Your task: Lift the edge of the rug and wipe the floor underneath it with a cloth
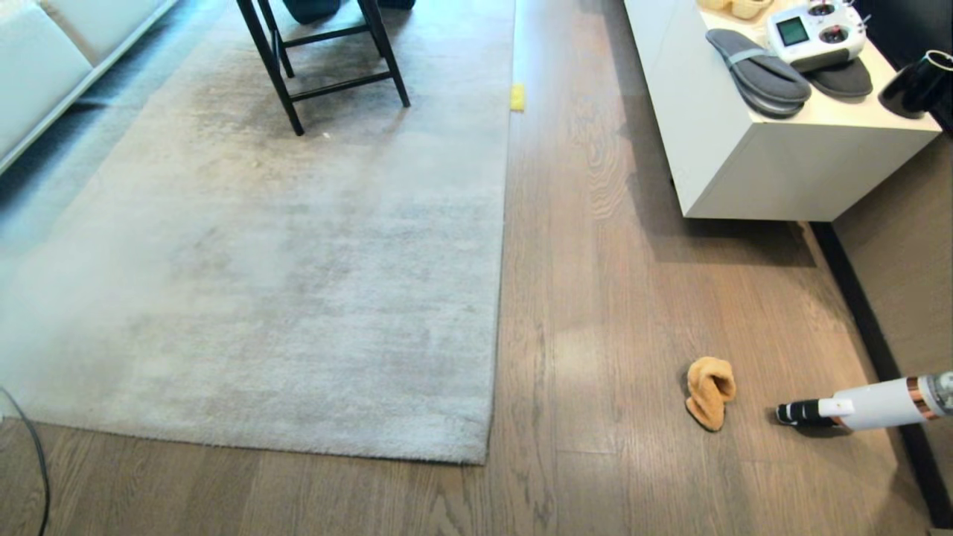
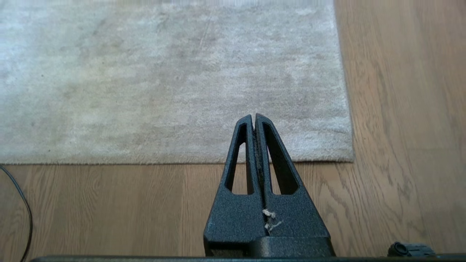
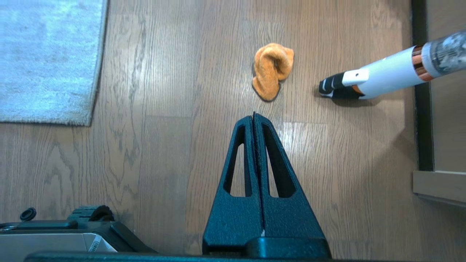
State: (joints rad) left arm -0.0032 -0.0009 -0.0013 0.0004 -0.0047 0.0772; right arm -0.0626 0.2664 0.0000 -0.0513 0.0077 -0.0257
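Note:
The pale grey rug [image 1: 283,253] lies flat on the brown plank floor [image 1: 618,313], its near right corner at the lower middle of the head view. The orange-tan cloth [image 1: 709,391] sits crumpled on the floor right of the rug. Neither arm shows in the head view. My left gripper [image 2: 253,116] hangs shut and empty above the rug [image 2: 174,80] near its front edge. Above bare floor [image 3: 164,109], my right gripper [image 3: 253,115] is shut and empty, a short way from the cloth [image 3: 272,71]. A rug corner [image 3: 47,62] shows in the right wrist view.
A white handheld vacuum [image 1: 867,406] lies on the floor right of the cloth. A white cabinet [image 1: 744,149] with grey slippers [image 1: 759,71] and a controller stands at the right. Black chair legs [image 1: 327,59] rest on the rug's far end. A black cable [image 1: 33,461] runs at the near left.

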